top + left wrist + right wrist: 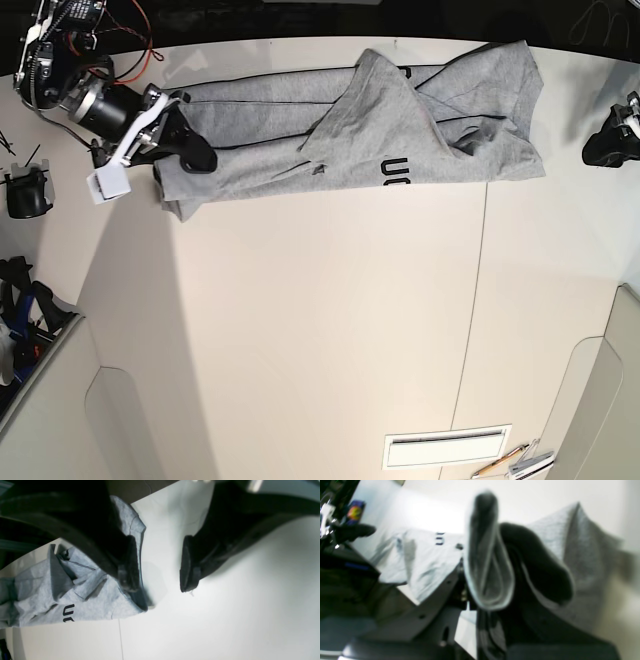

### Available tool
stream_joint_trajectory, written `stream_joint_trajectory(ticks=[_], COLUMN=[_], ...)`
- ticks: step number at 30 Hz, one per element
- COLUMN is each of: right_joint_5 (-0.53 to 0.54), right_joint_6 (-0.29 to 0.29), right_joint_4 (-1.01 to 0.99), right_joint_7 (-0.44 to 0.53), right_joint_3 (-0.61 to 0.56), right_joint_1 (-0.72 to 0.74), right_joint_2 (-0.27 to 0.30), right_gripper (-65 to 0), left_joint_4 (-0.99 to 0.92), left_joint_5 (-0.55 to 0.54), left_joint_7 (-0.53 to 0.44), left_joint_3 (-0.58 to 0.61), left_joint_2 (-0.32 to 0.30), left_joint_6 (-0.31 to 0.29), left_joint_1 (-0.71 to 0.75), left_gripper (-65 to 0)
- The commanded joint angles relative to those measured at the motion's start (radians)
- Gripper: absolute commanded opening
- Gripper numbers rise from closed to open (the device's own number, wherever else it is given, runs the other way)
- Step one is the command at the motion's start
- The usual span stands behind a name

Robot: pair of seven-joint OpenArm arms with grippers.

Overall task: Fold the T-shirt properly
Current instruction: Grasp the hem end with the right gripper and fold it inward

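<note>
A bare table point(330, 340) fills the near ground. At far left the right gripper point(185, 145) is clamped on the hem end of the T-shirt point(300, 130), which lies bunched in a long band across the far edge, lettering partly showing. At far right the left gripper point(610, 140) sits apart from the cloth, jaws open and empty. To do this well, I judge the right arm should draw its end taut while the left takes the opposite edge, spreading the shirt flat before any fold.
</note>
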Motion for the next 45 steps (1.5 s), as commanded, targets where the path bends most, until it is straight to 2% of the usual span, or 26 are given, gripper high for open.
stream_joint_trajectory(ticks=[1, 8, 14, 15, 18, 19, 21, 26, 32, 35, 37, 38, 40, 41, 45], right_joint_5=[0.019, -0.052, -0.112, -0.121, -0.128, -0.127, -0.127, -0.129, -0.188, -0.204, -0.214, -0.214, -0.213, -0.213, -0.214], right_joint_6=[0.003, -0.004, -0.004, -0.004, -0.004, -0.004, -0.004, -0.003, -0.004, -0.004, -0.004, -0.004, -0.005, -0.008, -0.011], right_joint_4=[0.018, 0.018, 0.018, 0.018, 0.018, 0.018, 0.018, 0.018, 0.018, 0.018, 0.022, 0.027, 0.039, 0.045, 0.052], right_joint_7=[0.027, 0.062, 0.09, 0.09, 0.09, 0.095, 0.109, 0.123, 0.133, 0.135, 0.138, 0.138, 0.138, 0.138, 0.134], right_joint_3=[-0.023, -0.173, -0.24, -0.247, -0.263, -0.269, -0.287, -0.377, -0.528, -0.546, -0.526, -0.507, -0.451, -0.414, -0.245], right_joint_1=[0.003, 0.003, 0.003, 0.003, 0.003, 0.003, 0.003, 0.023, 0.072, 0.094, 0.1, 0.1, 0.1, 0.1, 0.099], right_joint_2=[-0.005, -0.058, -0.059, -0.059, -0.059, -0.059, -0.059, -0.059, -0.058, -0.059, -0.059, -0.059, -0.058, -0.058, -0.058], right_gripper=[-65.0, -65.0, -65.0, -62.9, -44.9, -41.4, -39.5, -39.5, -39.6, -39.7, -42.3, -47.3, -61.7, -65.0, -65.0], left_joint_4=[0.012, 0.012, 0.012, 0.012, 0.012, 0.012, 0.012, 0.012, 0.012, 0.012, 0.013, 0.013, 0.013, 0.012, 0.012], left_joint_5=[-0.021, -0.021, -0.022, -0.023, -0.037, -0.037, -0.037, -0.037, -0.078, -0.11, -0.112, -0.112, -0.112, -0.112, -0.112], left_joint_7=[-0.014, -0.014, -0.013, -0.013, -0.01, -0.01, -0.01, -0.01, -0.01, -0.003, 0.0, 0.006, 0.013, 0.013, 0.013], left_joint_3=[-0.01, -0.01, -0.01, -0.01, -0.01, -0.01, -0.01, -0.01, -0.01, -0.01, -0.01, -0.01, -0.01, -0.01, -0.01], left_joint_2=[-0.022, -0.022, -0.022, -0.022, -0.022, -0.022, -0.022, -0.022, -0.022, -0.023, -0.023, -0.023, -0.023, -0.022, -0.022], left_joint_6=[-0.005, -0.005, -0.005, -0.005, -0.005, -0.005, -0.005, -0.005, -0.005, -0.005, -0.005, -0.005, -0.005, -0.005, -0.005], left_joint_1=[-0.002, -0.002, -0.002, -0.002, -0.002, -0.002, -0.002, -0.002, 0.0, 0.0, 0.0, 0.0, 0.0, 0.0, 0.0], left_gripper=[-34.5, -34.5, -34.5, -34.5, -34.5, -34.5, -34.5, -34.5, -34.5, -34.5, -34.5, -34.5, -34.5, -34.5, -34.5])
